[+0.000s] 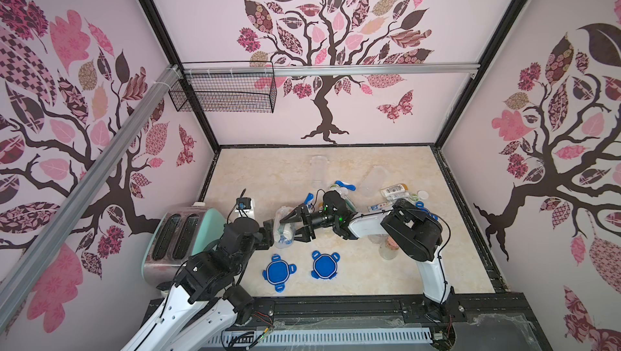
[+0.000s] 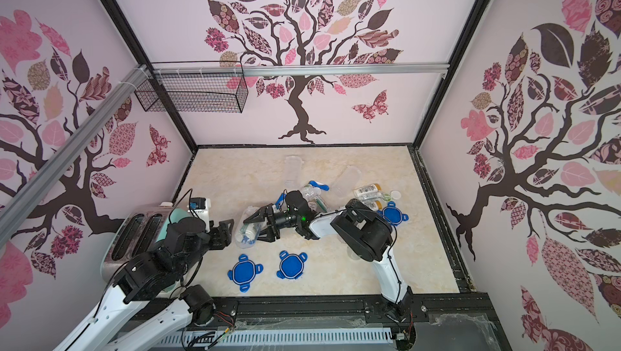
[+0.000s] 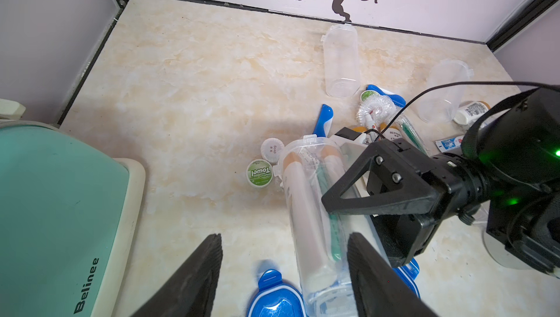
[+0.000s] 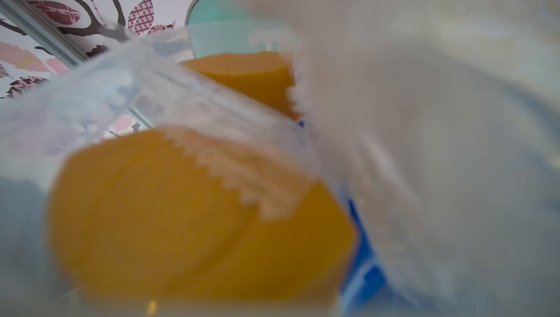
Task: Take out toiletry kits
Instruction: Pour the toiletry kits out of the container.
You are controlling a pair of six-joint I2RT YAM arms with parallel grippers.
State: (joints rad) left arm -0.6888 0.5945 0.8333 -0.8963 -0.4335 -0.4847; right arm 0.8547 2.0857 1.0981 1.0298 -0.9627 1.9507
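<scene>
A clear jar (image 1: pixel 284 228) (image 3: pixel 312 209), packed with toiletry kits, hangs tilted just above the table. Inside it are white bottles with tan caps (image 3: pixel 298 191) (image 4: pixel 181 215). My right gripper (image 1: pixel 290 230) reaches in from the right and is shut on the jar, its upper finger (image 3: pixel 363 188) lying across the jar. My left gripper (image 3: pixel 285 236) (image 2: pixel 224 231) stands open above the jar's base, with a wide gap on one side. More kit pieces lie loose: a soap tub (image 3: pixel 272 148), a towel tub (image 3: pixel 259 173), a blue toothbrush (image 3: pixel 324 120) and bottles (image 1: pixel 393 191).
A mint toaster (image 1: pixel 178 231) stands at the left. Two blue clip lids (image 1: pixel 279 272) (image 1: pixel 324 265) lie near the front edge, a third (image 2: pixel 391 215) at the right. Two empty clear jars (image 1: pixel 317 171) (image 1: pixel 373 181) lie at the back. A wire basket (image 1: pixel 228 90) hangs on the wall.
</scene>
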